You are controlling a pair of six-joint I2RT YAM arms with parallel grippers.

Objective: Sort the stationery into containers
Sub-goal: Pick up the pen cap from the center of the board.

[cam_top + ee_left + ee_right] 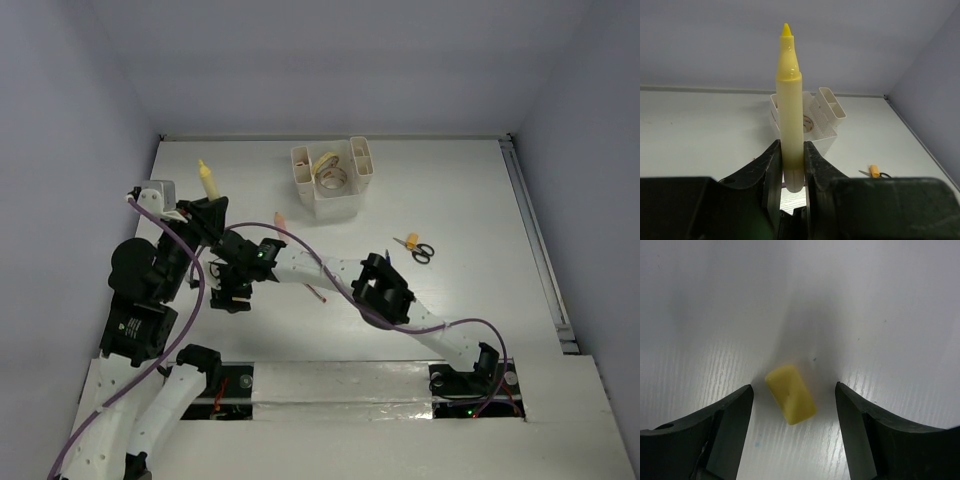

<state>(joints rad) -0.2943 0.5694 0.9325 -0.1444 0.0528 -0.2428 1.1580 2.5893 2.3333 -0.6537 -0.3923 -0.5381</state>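
Observation:
My left gripper (208, 203) (791, 152) is shut on a stubby yellow stick (205, 178) (790, 107) and holds it tip-up above the table's left side. My right gripper (232, 292) (794, 390) is open, its jaws low on either side of a small yellow block (790, 394) lying on the table, not touching it. The white organizer (345, 198) (826, 142) stands at the back middle with tape rolls (330, 170) in its large compartment. Small black-handled scissors (416, 247) (875, 171) lie to the right. A pink stick (280, 219) and a thin red pen (316, 293) lie near my right arm.
My right arm (385, 290) stretches across the table's middle towards the left, close under my left arm. White walls close the back and both sides. A rail (540, 250) runs along the right edge.

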